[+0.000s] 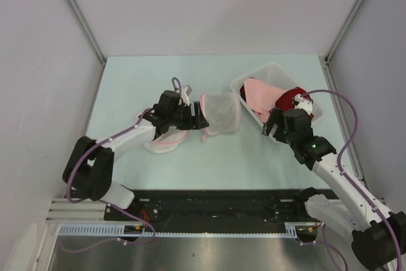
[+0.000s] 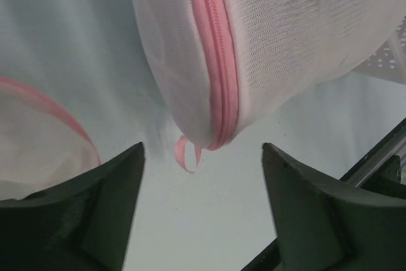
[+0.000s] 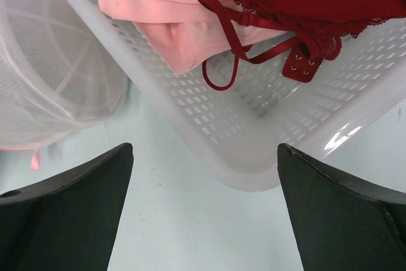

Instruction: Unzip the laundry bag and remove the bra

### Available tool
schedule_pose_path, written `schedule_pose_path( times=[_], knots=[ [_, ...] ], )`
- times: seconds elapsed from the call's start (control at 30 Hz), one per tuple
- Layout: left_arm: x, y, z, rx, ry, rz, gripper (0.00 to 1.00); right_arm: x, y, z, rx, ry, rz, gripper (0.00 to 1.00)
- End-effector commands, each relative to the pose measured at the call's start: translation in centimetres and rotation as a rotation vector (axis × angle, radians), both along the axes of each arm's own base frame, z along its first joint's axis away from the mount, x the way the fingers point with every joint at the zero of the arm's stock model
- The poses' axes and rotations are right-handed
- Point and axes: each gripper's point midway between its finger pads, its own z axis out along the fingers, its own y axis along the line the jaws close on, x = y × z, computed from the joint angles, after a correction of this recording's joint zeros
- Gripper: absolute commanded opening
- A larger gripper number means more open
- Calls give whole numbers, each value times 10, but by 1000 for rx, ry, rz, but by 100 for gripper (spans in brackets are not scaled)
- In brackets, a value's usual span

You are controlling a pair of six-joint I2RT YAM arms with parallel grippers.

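So far nothing looks done: the laundry bag (image 1: pixel 222 113) sits mid-table just left of the basket (image 1: pixel 287 75), its pink zipper (image 2: pixel 219 61) looks shut, and no black bra shows anywhere. The left gripper (image 2: pixel 202 146) is spread and empty, facing the zipper tab (image 2: pixel 186 155); the right gripper (image 3: pixel 204 150) is likewise apart and empty at the basket's near rim. Open table lies in front of the bag, though the basket crowds its right side and a flat mesh pouch (image 1: pixel 162 143) lies under the left arm

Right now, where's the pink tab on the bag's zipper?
Left wrist view: the tab hangs at the zipper's near end on the bag, just ahead of the open left claw, slightly left of centre between its fingers.
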Motion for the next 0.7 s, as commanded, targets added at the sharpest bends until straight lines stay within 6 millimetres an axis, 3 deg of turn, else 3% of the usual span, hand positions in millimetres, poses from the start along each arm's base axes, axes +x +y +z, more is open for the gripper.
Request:
schedule_pose_path(
  times=[0.0, 0.03, 0.07, 0.13, 0.17, 0.27, 0.33, 0.37, 0.53, 0.67],
  knots=[
    [27, -36, 16, -94, -53, -36, 68, 6, 11, 25, 58, -73, 24, 100],
    [28, -38, 6, -85, -30, -40, 59, 5, 12, 26, 69, -71, 23, 100],
    [30, -41, 9, -88, -30, -41, 34, 3, 12, 28, 75, -76, 24, 100],
    [31, -42, 18, -93, -47, -34, 9, 0, 12, 29, 82, -75, 25, 100],
    [32, -38, 21, -68, -49, -6, 1, -2, 11, 29, 78, -75, 22, 100],
    [26, -30, 59, -41, -141, 18, 1, -3, 10, 29, 72, -73, 23, 100],
    [23, -14, 73, 48, -195, 57, 0, -2, 12, 30, 78, -77, 27, 100],
    [18, -14, 99, 55, -248, 57, 1, -2, 14, 30, 83, -77, 33, 100],
    [9, 25, 140, 362, -354, 114, 0, 2, 22, 28, 90, -75, 62, 100],
    [-11, 48, 131, 603, -327, 112, 0, 3, 20, 24, 79, -61, 50, 100]
  ],
)
